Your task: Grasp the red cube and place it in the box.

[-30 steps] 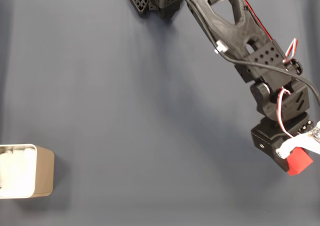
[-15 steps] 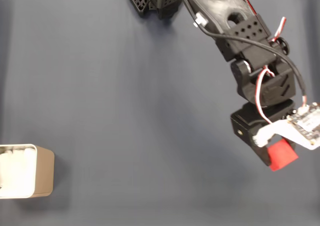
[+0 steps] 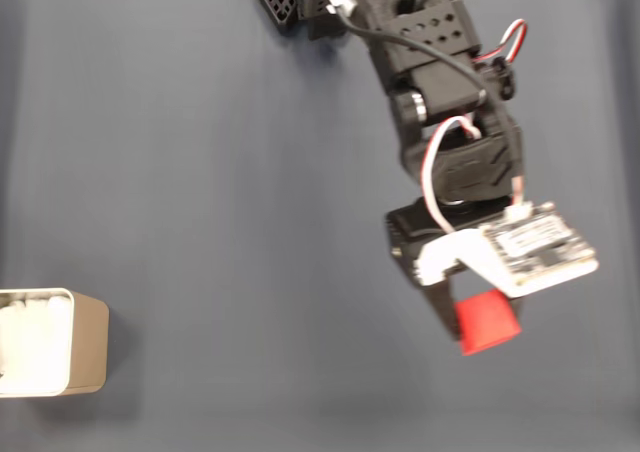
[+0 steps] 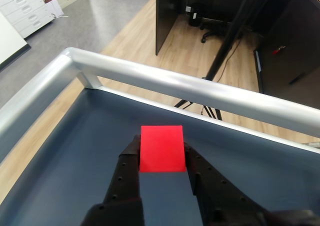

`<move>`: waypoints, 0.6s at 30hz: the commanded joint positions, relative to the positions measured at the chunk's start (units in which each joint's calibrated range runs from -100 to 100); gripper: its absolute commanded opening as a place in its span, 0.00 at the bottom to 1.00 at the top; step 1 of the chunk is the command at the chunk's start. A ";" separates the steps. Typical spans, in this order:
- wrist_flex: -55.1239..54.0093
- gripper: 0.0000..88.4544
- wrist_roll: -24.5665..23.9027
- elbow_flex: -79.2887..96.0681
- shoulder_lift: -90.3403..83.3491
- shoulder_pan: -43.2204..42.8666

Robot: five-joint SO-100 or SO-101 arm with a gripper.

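Observation:
My gripper (image 3: 478, 322) is shut on the red cube (image 3: 488, 322), carried above the dark blue table surface at the lower middle-right of the fixed view. In the wrist view the red cube (image 4: 161, 148) sits pinched between the two black fingers (image 4: 128, 166) of the gripper (image 4: 161, 153), lifted clear of the mat. The box (image 3: 60, 343), beige with a white lining, stands at the lower left edge of the fixed view, far to the left of the gripper.
The arm's black base (image 3: 300, 2) is at the top centre of the fixed view. A silver metal rail (image 4: 200, 88) borders the table edge in the wrist view, with floor and office furniture beyond it.
The arm has swung to the left with the red cube held, moving it from the right edge toward the middle of the fixed view. The box has stayed put.

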 commanded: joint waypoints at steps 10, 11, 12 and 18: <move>1.57 0.02 0.24 -0.55 -7.41 9.09; 1.73 0.02 0.24 -0.55 -7.67 9.66; 1.98 0.02 0.20 -0.55 -7.93 10.23; 2.31 0.02 0.00 -0.18 -9.40 13.57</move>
